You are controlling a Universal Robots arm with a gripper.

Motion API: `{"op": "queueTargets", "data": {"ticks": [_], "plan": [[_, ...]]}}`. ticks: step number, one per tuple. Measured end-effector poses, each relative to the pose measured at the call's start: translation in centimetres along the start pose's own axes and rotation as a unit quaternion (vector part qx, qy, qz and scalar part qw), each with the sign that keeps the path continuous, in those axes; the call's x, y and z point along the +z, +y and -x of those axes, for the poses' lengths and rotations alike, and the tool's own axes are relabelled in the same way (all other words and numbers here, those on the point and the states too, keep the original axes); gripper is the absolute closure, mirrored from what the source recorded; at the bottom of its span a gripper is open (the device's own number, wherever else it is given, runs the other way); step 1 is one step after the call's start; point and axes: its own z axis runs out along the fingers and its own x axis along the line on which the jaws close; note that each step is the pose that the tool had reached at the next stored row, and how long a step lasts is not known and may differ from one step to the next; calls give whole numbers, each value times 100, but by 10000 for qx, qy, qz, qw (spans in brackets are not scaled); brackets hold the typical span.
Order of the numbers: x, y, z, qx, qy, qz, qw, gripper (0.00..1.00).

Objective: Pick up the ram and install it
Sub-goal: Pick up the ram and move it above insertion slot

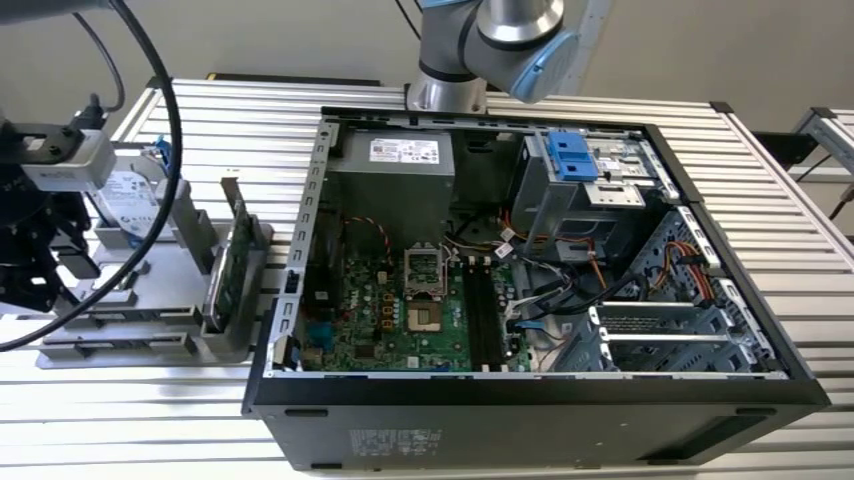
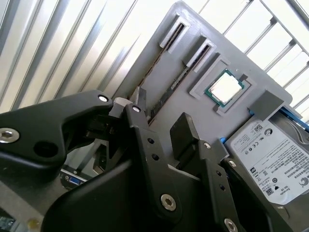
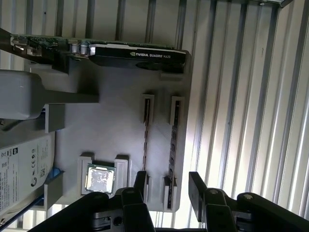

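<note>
First wrist view: my gripper (image 3: pixel 168 188) hangs spread above the ram (image 3: pixel 172 145) in the grey holder (image 3: pixel 116 125); I want it centred.

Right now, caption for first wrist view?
Open gripper poised over the ram standing edge-on in the grey holder, beside a CPU.

Your gripper (image 3: pixel 168 182) hangs with fingers spread, the ram (image 3: pixel 173 145) in line between them, standing on edge in its slot of the grey holder tray (image 3: pixel 116 111). Beyond one finger you have bare slatted table (image 3: pixel 241 121), free room. Beyond the other, a second thin stick (image 3: pixel 146 140) stands close in the next slot, then the processor (image 3: pixel 100 178) and hard drive (image 3: pixel 24 169). The upright graphics card (image 3: pixel 135 52) walls the tray's far end.
</note>
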Motion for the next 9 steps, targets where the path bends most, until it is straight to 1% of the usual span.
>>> {"op": "queueTargets", "data": {"ticks": [9], "plan": [[28, 0, 6, 0, 0, 0, 10000, 0]]}}
